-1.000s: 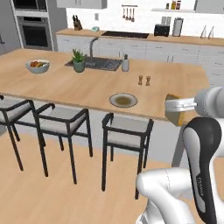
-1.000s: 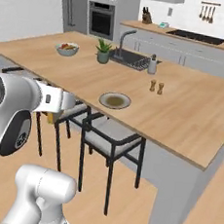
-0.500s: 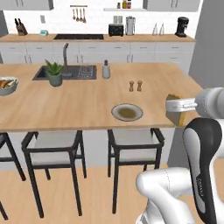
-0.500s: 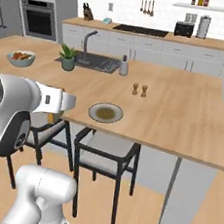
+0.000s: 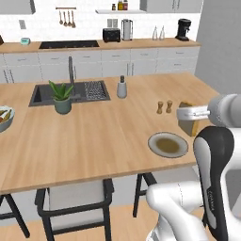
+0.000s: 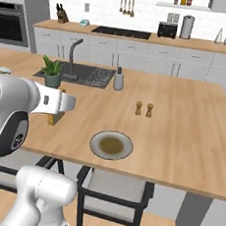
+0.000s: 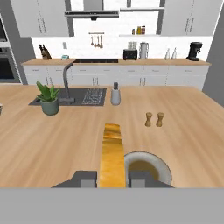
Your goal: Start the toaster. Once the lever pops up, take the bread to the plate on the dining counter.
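Fingers (image 7: 89, 178) clamped narrow on the bread (image 7: 111, 154), slice held edge-on and upright between them, above the near edge of the table (image 5: 94, 136). Just beside the bread, slightly further in: the plate (image 7: 146, 167), flat on the wood, bare brownish centre. Beyond the plate, a pair of small shakers (image 7: 154, 119); farther back, a dark inset sink (image 5: 70, 92) with a potted plant (image 5: 62, 96) at its rim. Far off on the rear counter, the toaster (image 5: 111, 34), next to a steel canister (image 5: 126, 29).
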